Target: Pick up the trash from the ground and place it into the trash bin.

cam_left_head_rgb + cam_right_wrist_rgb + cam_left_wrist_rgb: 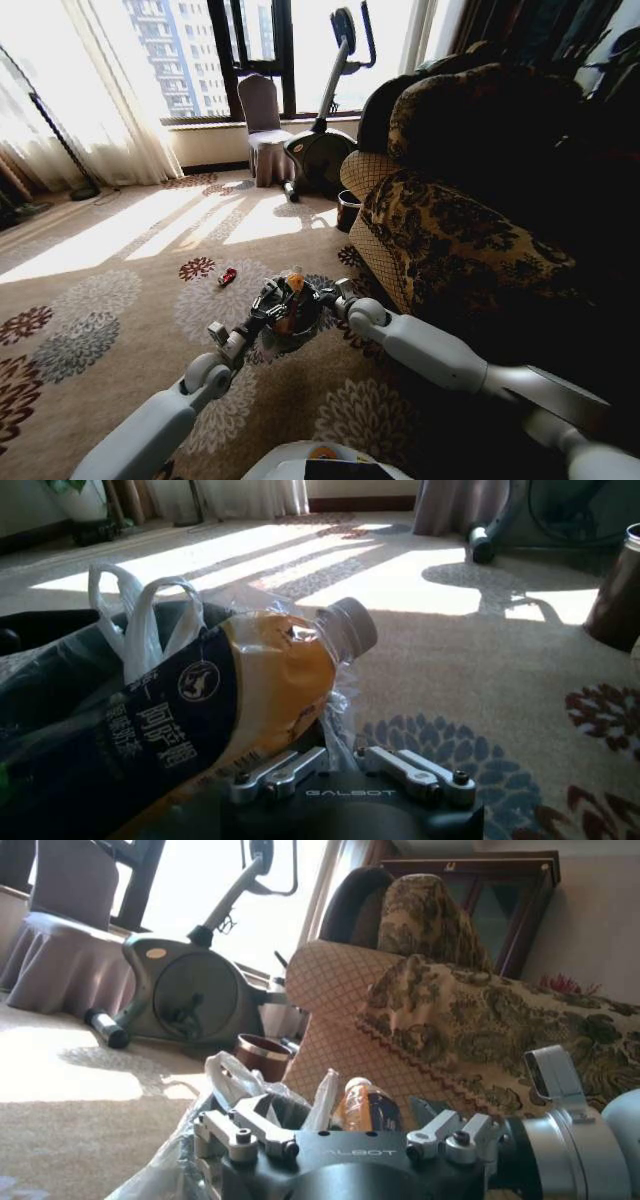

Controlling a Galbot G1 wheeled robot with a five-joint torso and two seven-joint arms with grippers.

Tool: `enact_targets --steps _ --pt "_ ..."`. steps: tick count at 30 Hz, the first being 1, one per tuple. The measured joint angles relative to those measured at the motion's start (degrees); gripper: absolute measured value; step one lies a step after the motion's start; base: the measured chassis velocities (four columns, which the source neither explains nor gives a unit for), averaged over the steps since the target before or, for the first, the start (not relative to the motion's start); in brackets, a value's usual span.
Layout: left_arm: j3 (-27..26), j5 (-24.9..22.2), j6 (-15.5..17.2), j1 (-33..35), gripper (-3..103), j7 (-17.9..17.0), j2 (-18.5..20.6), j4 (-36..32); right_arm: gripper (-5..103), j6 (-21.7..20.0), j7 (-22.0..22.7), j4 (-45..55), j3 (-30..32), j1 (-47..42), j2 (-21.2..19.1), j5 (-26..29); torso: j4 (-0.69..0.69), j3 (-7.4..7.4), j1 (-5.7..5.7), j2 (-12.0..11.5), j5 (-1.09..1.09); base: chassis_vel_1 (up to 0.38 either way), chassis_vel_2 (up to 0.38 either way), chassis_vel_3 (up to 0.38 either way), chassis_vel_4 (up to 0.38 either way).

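I am steering a two-armed robot on a flowered carpet [120, 280] beside a patterned sofa [470, 230]. Both arms reach forward and meet at the bin [288, 322], a small dark bucket with a crinkled plastic liner [165, 1170], sitting on the carpet at about 12 o'clock from the robot's chest. The left gripper [262, 305] is at the bin's 9 o'clock side; its fingers sit right at the rim, but they are open, not clamped on it. The right gripper [345, 771] comes in from 3 o'clock, its jaws shut beside a bottle [235, 705] full of orange drink, which leans inside the bin with its cap pointing up and away. The bottle's dark label [150, 742] carries white Chinese characters and a round emblem; I cannot read them reliably. Both grippers are stamped "GALBOT". White bag handles [130, 611] stick up from the bin just behind the bottle. A small red scrap [228, 277] lies on the carpet at 11 o'clock, well apart from the bin, so litter remains to be collected.
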Motion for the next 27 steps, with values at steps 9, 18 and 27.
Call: enact_targets --steps 9,18,27 --pt "-1.4 -1.2 -1.0 -0.1 100 -0.8 -1.4 0.3 0 -0.1 -1.1 0.4 -1.2 0.4 -1.3 -1.4 -0.01 0.00 0.00 0.0 0.01 0.000 0.000 0.000 0.000" --pt "-1.2 0.7 -2.2 1.3 100 -1.0 -3.5 -0.6 0 -0.2 -4.4 0.0 -3.8 3.4 -2.5 -6.3 0.02 0.00 0.00 0.0 0.00 0.000 0.000 0.000 0.000" --pt "-8.7 0.8 -3.2 0.1 100 -8.3 -6.7 4.2 0 0.5 -7.9 0.4 -5.8 4.8 -3.2 -8.4 0.00 0.00 0.00 0.0 0.00 0.000 0.000 0.000 0.000"
